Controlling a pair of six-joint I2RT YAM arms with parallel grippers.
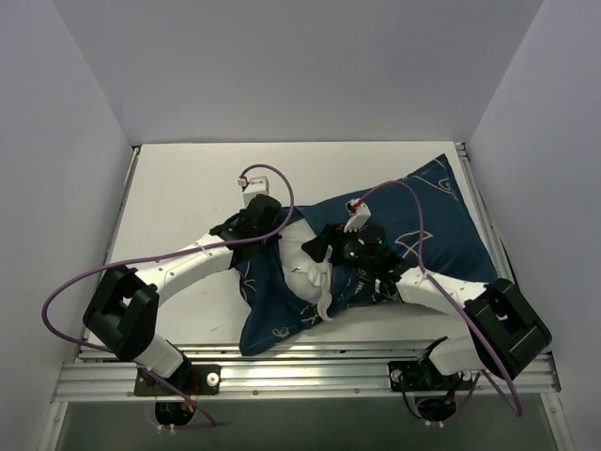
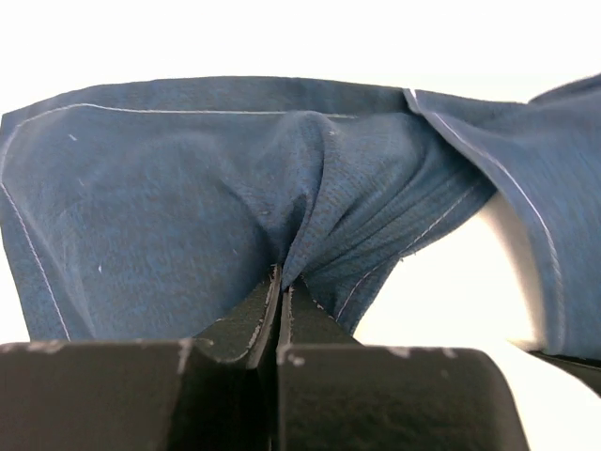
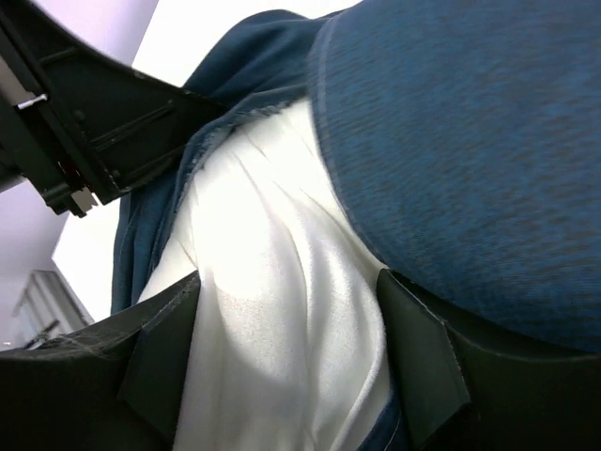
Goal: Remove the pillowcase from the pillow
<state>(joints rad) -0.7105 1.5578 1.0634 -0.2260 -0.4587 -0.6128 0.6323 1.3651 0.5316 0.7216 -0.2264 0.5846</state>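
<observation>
The navy pillowcase [image 1: 441,225] lies from the back right down to the front middle of the table. The white pillow [image 1: 305,265] bulges out of its open end at the centre. My left gripper [image 1: 270,237] sits at the left rim of that opening. In the left wrist view it [image 2: 282,279] is shut on a fold of the pillowcase [image 2: 169,207]. My right gripper [image 1: 324,249] is at the pillow's right side. In the right wrist view it [image 3: 289,282] is part open around a bunch of the pillow [image 3: 272,282], with the pillowcase [image 3: 470,150] folded back above it.
White enclosure walls [image 1: 66,141] stand left, right and behind the table [image 1: 188,188]. An aluminium rail [image 1: 300,376] runs along the near edge by the arm bases. Purple cables [image 1: 113,268] loop over both arms. The left arm [image 3: 94,122] shows close by in the right wrist view.
</observation>
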